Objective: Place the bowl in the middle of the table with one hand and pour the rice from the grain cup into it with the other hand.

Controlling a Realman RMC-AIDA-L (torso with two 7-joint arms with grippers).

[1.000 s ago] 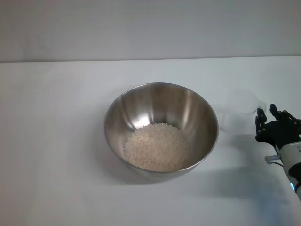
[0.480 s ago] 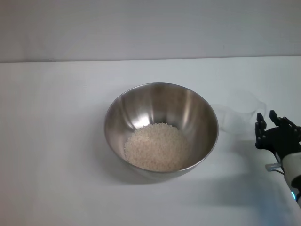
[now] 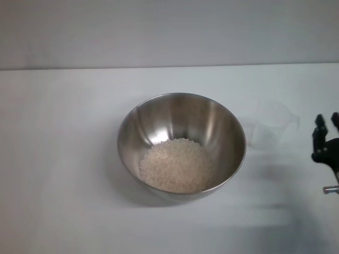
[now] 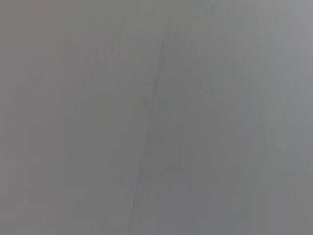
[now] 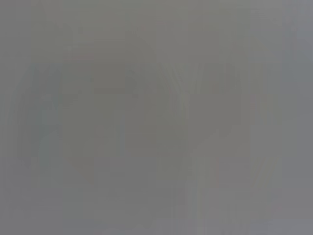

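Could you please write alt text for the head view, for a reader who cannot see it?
A steel bowl holding a pile of rice sits in the middle of a white table. The clear grain cup stands empty on the table to the bowl's right. The right gripper is at the right edge, apart from the cup, its jaws open.

Pale grey wall (image 3: 169,32) behind.

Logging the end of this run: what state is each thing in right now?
bowl: upright mid-table, holding rice.
rice: piled inside the bowl.
grain cup: upright on the table, right of the bowl, looks empty, ungripped.
right pincer: open, apart from the cup.
left pincer: not in view.
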